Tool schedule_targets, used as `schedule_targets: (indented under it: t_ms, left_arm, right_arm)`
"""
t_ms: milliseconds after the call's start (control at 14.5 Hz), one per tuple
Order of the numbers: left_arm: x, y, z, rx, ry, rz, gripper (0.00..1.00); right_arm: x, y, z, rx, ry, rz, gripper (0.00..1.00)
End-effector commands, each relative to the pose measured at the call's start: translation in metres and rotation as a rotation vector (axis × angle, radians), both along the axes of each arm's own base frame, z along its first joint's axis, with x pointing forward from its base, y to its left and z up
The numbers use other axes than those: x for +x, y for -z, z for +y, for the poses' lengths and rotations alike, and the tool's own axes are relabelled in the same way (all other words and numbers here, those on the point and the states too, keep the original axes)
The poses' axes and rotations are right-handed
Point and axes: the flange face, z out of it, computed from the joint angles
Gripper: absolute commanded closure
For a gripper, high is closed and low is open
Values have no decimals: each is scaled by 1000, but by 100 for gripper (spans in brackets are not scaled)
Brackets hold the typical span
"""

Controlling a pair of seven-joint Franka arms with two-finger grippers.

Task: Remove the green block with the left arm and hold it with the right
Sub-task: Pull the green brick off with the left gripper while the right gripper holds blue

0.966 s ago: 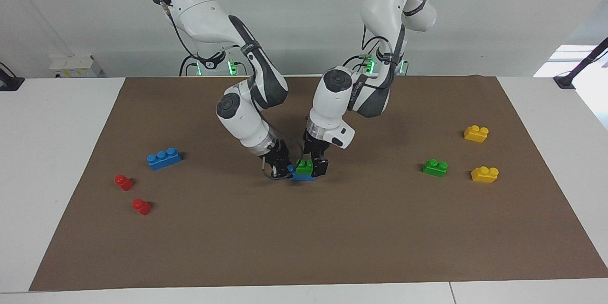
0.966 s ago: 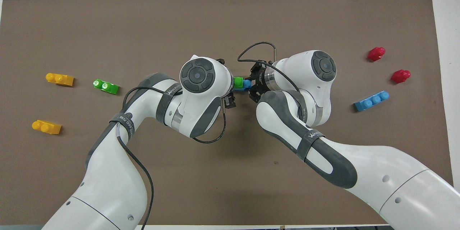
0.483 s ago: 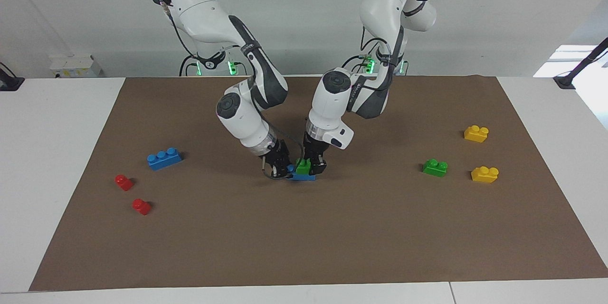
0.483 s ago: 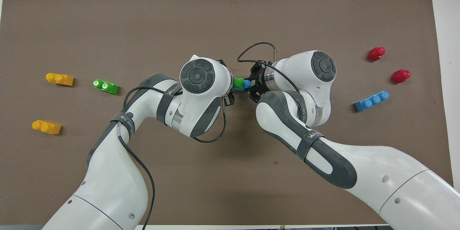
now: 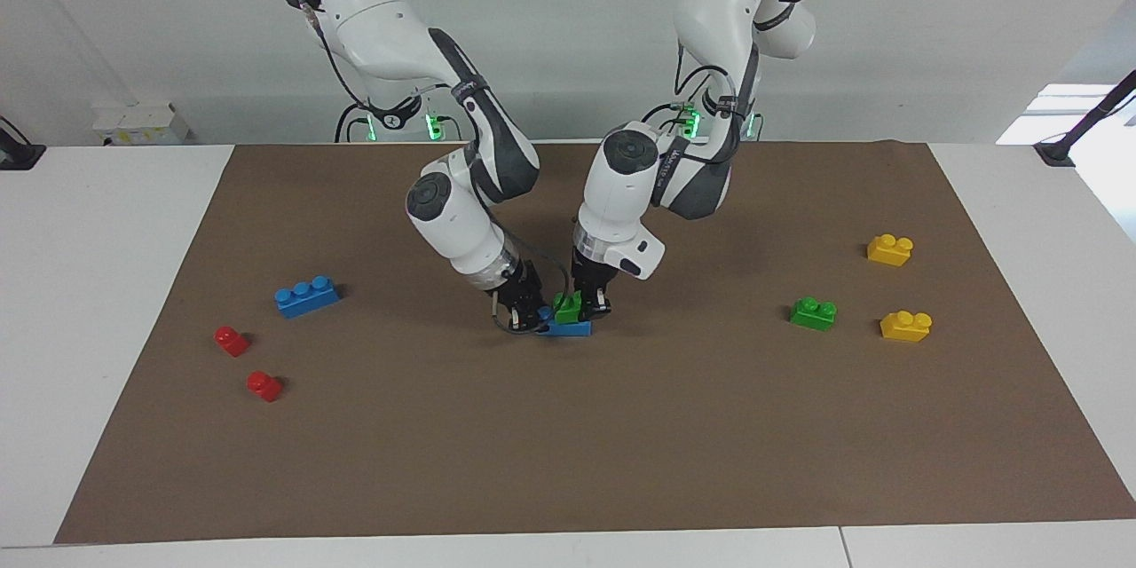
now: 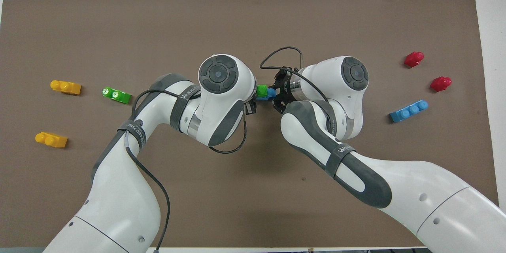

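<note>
At frame centre: left gripper [image 5: 581,309] clamped on green block [image 5: 568,309], still seated on blue brick [image 5: 569,328]; right gripper [image 5: 531,317] pinching brick end. Separation pending.

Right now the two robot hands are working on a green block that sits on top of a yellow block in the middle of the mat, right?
Not quite. The green block sits on a blue brick, not a yellow one, as the facing view shows. The rest holds: the left gripper and right gripper are both at that stack in the middle of the mat.
</note>
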Motion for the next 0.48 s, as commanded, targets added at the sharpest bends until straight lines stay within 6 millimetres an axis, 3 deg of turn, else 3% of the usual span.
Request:
schedule_targets:
  t_ms: [0,207,414]
  left_arm:
    - [9,-15,-1,5,2,13,85]
    - [8,-54,32,1,80,-5,86]
    - [-4,-93,87,14,175,2,89]
  right_arm:
    - [-2,7,2,17,28,-2,100]
    - [-2,6,2,17,28,-2,100]
    - [7,-3,-5,18,24,6,100]
